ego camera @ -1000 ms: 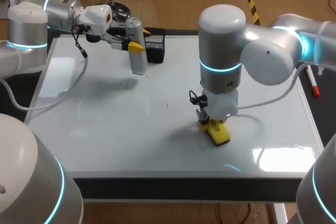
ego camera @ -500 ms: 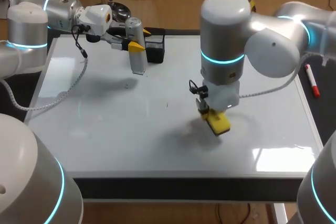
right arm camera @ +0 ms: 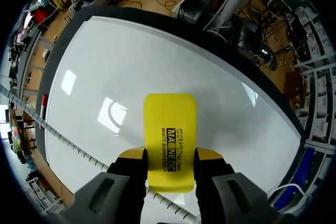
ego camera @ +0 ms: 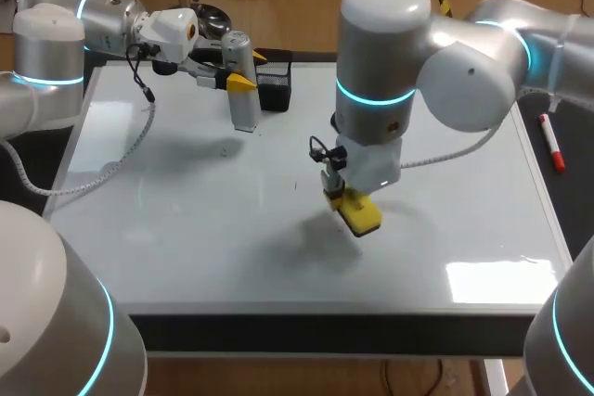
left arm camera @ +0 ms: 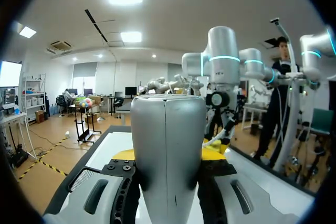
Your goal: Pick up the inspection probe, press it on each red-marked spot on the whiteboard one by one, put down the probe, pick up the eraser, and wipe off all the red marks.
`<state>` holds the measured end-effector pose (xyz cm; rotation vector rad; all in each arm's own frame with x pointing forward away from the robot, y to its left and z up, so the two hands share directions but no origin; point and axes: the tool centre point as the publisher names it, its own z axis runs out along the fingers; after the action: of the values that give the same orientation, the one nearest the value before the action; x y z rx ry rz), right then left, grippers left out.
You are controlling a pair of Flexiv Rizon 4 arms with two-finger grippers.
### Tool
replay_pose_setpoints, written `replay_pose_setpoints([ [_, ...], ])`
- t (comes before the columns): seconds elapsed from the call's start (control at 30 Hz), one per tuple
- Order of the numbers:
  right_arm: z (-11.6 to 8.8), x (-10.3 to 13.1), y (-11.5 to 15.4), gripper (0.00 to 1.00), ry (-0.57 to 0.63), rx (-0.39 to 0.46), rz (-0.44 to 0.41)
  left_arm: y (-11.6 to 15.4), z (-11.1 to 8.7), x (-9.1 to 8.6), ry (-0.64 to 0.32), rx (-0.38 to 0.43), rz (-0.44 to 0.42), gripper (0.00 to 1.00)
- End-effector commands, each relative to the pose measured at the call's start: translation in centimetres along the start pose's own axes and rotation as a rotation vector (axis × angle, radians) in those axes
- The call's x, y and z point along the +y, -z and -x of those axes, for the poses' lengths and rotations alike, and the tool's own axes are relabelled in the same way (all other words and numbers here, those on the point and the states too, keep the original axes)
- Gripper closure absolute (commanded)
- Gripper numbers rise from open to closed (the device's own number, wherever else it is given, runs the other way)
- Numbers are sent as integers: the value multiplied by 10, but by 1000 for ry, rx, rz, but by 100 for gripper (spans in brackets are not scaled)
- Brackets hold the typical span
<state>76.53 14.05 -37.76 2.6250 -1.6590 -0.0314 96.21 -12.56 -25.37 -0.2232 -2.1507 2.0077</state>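
- The left jaws are closed on the silver probe (ego camera: 245, 108), which is held upright in the air near the black holder (ego camera: 275, 81).
- The right jaws grip the yellow eraser (ego camera: 358, 213) over the whiteboard (ego camera: 186, 210).

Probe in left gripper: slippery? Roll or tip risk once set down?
Likely slippery: the probe looks smooth and metallic where the left gripper clamps it. Its round body would probably roll if laid flat; stood upright, tall and narrow, it may tip.
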Motion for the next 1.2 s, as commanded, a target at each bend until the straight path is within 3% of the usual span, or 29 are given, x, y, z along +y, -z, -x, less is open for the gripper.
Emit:
replay_pose_setpoints([
  [0.03,17,-6,-9,100,13,8,4,0,0,-1,0,-1,1,100],
  [0.27,37,-5,-26,100,34,-36,17,0,0,-1,0,-1,1,100],
  [0.5,44,-4,-41,100,43,-46,42,0,0,-1,0,-1,1,100],
  [1.2,41,-2,-62,100,44,-48,68,0,0,-1,0,-1,1,100],
])
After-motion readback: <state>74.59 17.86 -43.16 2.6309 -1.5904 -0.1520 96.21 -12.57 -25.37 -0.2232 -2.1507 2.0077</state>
